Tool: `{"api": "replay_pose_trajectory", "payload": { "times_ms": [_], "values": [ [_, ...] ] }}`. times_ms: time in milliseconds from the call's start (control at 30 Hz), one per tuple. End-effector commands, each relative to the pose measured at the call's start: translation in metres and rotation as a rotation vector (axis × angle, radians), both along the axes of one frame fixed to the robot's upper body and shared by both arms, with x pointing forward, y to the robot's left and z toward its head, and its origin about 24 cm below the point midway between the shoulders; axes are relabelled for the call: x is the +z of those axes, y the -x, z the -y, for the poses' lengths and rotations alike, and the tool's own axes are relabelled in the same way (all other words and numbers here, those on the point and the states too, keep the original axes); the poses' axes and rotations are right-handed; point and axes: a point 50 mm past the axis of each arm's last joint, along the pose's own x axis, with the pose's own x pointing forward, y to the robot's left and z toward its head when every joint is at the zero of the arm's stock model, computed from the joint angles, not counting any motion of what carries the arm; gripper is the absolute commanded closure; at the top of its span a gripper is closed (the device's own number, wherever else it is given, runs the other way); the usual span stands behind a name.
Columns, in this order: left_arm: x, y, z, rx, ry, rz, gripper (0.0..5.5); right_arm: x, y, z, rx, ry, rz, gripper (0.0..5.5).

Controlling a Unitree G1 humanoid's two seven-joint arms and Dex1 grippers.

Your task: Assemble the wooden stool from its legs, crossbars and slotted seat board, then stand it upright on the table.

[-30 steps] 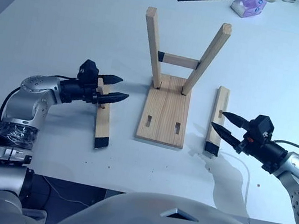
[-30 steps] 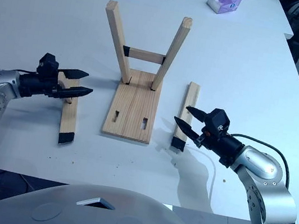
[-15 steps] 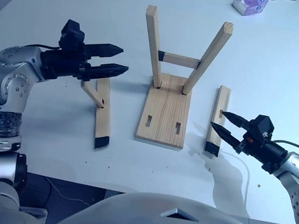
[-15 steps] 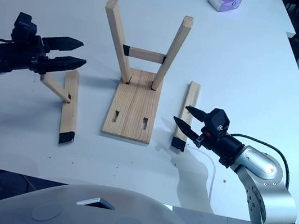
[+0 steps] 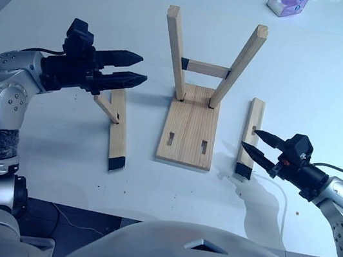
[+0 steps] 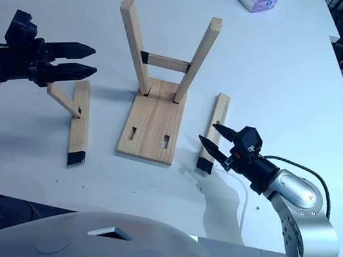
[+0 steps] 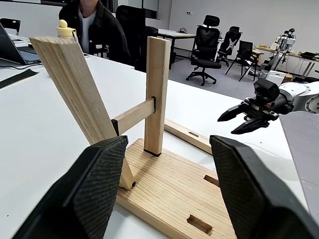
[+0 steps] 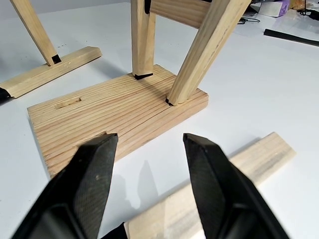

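White table (image 5: 51, 148) seen from the robot's head, with a wooden stool about half built, lying seat-down. Nearest, on the right, the right gripper (image 5: 248, 137) hovers low over the near, black-tipped end of a loose plain wooden leg (image 5: 254, 115) lying flat just beside the seat; its two black fingers are spread apart and hold nothing. On the left lies another pale wooden leg with a black-tipped end (image 5: 117, 134), a short wooden crossbar (image 5: 106, 105) already stuck into it and slanting up off the table. Between these two pieces, the flat rectangular slotted seat board (image 5: 189, 121) rests on the table, its two near slots (image 5: 171, 138) open. Above the left leg's far end, the left gripper (image 5: 143, 68) hangs in the air, fingers parted and empty, pointing toward the seat. Farther back, two upright wooden legs (image 5: 176, 54) stand in the seat's far slots, joined by a horizontal wooden crossbar with black ends (image 5: 205, 69). The step in hand appears to be building the second leg pair (neither loose piece is gripped yet). The next move likely calls for closing on a loose leg, mating it to the free crossbar end, then seating both legs in the open slots.
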Motion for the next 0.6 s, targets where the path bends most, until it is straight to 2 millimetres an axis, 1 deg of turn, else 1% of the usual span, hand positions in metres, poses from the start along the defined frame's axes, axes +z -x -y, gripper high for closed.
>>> {"api": "replay_pose_trajectory", "payload": {
  "times_ms": [33,233,467,600],
  "values": [
    [0.003,0.001,-0.006,0.001,-0.035,0.0,2.44,0.002,0.002,-0.001,-0.001,0.007,0.014,3.09],
    [0.016,-0.002,-0.002,0.002,0.024,0.031,2.44,0.004,0.0,-0.003,0.011,0.008,0.022,3.09],
    [0.036,-0.003,-0.007,0.005,0.066,0.069,2.44,0.006,0.001,-0.003,0.019,0.014,0.023,3.09],
    [0.043,-0.004,-0.007,0.007,0.088,0.083,2.44,0.008,0.002,-0.003,0.024,0.015,0.024,3.09]
  ]
}}
